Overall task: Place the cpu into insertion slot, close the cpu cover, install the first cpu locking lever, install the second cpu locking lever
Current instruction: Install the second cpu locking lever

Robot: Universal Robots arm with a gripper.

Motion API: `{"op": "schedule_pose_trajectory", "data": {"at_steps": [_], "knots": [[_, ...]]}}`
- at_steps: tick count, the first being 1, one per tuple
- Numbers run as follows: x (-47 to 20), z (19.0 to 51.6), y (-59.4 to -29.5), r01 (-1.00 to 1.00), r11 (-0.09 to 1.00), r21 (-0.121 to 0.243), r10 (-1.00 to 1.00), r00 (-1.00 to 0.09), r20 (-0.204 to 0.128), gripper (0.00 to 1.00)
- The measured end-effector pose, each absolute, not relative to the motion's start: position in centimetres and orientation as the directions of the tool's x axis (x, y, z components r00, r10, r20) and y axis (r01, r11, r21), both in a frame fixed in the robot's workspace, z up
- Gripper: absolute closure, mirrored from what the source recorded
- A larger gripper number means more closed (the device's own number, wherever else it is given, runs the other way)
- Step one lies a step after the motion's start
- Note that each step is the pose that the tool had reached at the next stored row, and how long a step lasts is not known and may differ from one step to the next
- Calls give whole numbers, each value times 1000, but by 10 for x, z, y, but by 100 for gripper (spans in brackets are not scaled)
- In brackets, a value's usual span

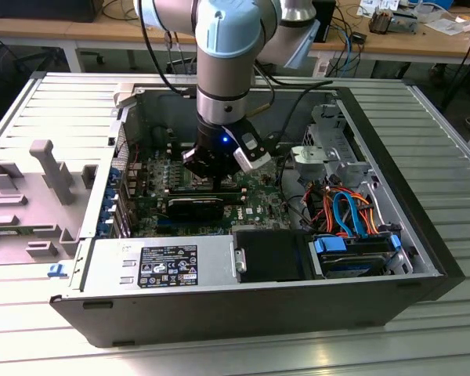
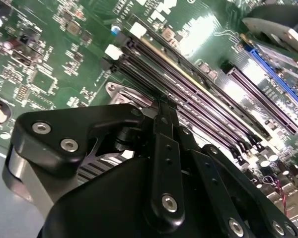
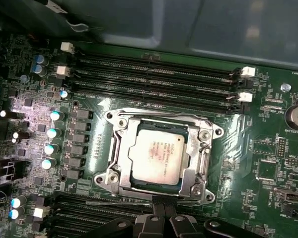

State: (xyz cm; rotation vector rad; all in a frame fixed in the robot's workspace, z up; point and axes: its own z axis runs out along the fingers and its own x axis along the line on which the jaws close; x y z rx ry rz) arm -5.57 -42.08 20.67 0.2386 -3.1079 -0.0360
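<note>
In the first wrist view the cpu (image 3: 156, 151), a flat square chip with a dull silver top, lies in the insertion slot (image 3: 105, 177) on the green board. The cpu cover (image 3: 204, 148), a silver frame plate, lies flat around the chip. My gripper (image 3: 165, 203) hangs just off the socket's edge with its black fingers pressed together and nothing visible between them. A thin metal lever rod (image 3: 124, 201) runs along that edge beside the fingertips. In the second wrist view the gripper (image 2: 161, 105) sits over a silver socket corner (image 2: 116, 91). In the exterior view the gripper (image 1: 211, 176) is low inside the open computer case.
Long black memory slots (image 3: 154, 74) flank the socket on two sides. The case (image 1: 423, 258) walls surround the motherboard (image 1: 258, 205). A power supply (image 1: 160, 266), a blue-tabbed drive (image 1: 352, 254) and orange and blue cables (image 1: 348, 207) lie nearby. A grey fixture (image 1: 51, 168) stands at the exterior view's left.
</note>
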Motion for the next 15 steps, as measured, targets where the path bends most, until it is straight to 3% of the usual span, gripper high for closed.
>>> {"op": "schedule_pose_trajectory", "data": {"at_steps": [15], "knots": [[-76, 206, -421, -152, 988, 37, -153, -988, 21, 89]]}}
